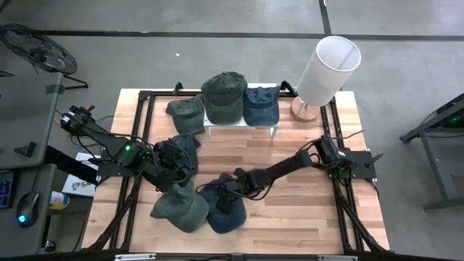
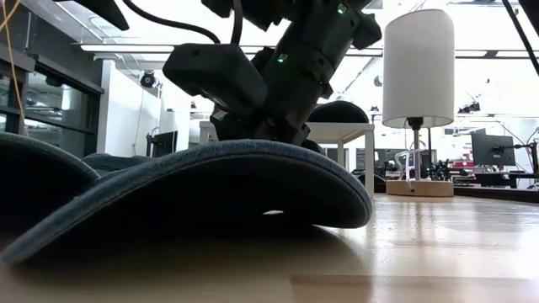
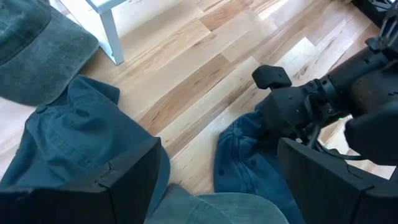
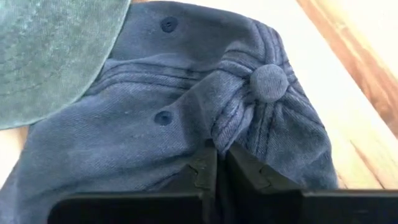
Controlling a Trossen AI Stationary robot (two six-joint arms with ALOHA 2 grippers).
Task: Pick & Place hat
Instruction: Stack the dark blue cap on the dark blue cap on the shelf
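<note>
Now my right end effector pinches the blue hat's crown on the worktop. Next, I judge, lift. My left end effector waits open nearby.

Faded navy cap (matching button), green cap, white lampshade, pale wood table

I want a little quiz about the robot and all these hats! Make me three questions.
1. True or false: the right gripper is pinching the blue hat.
2. How many hats sit on the white stand? A) none B) two C) five
3. Fill in: the lamp stands at the table's far ____ corner.

Key: 1 true: it is shut on a fold of cloth beside the top button. 2 B: a green hat and a blue one. 3 right. The left gripper hangs open above the hats on the left.
</note>
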